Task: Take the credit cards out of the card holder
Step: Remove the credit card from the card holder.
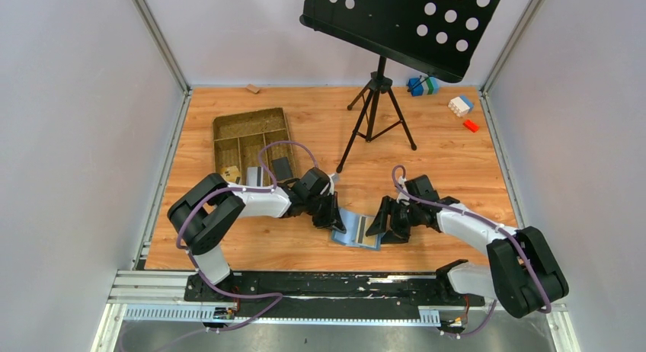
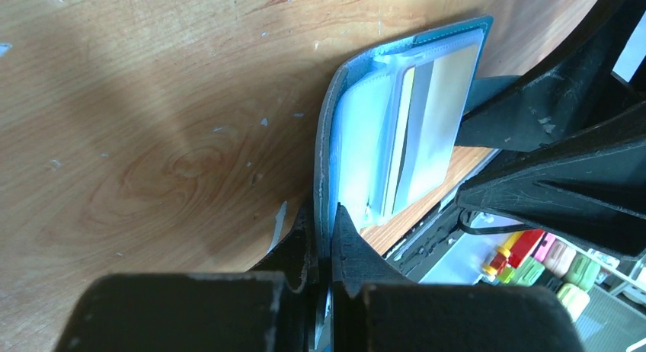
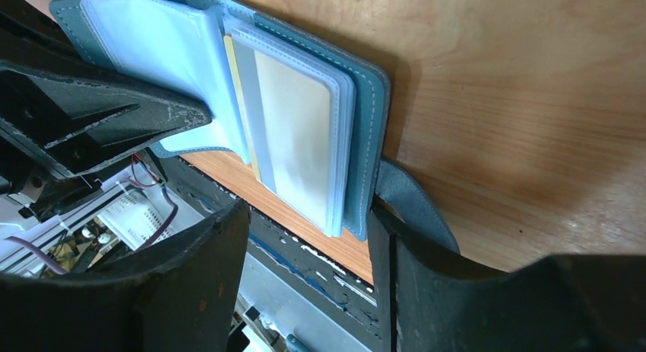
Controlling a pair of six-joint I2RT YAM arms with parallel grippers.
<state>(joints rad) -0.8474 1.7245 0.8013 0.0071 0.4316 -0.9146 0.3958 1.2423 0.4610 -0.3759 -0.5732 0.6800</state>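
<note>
**A:** Where is the holder now?

**B:** The holder point(image 1: 356, 230) lies open on the wooden table point(image 1: 457, 177), close to the near edge, between the two grippers. Its cover is blue, leather-like, with a stitched border. Inside are clear, shiny plastic sleeves point(image 3: 152, 55) over pale blue.

**A:** And the left gripper?

**B:** The left gripper point(image 2: 326, 215) is pinched tight on the thin left edge of the cover.

**A:** The right one?

**B:** The right gripper point(image 3: 305, 211) has its fingers well apart, around the right half of the holder. The outer finger is at the cover edge and the inner one is clear of the sleeves, so it grips nothing.

**A:** The cards?

**B:** One pale card point(image 3: 297, 139) with a yellow edge sits in the front sleeve. A grey card point(image 1: 259, 175) and a dark card point(image 1: 283, 168) lie flat at the near end of the brown tray point(image 1: 247, 114), far left.
</note>
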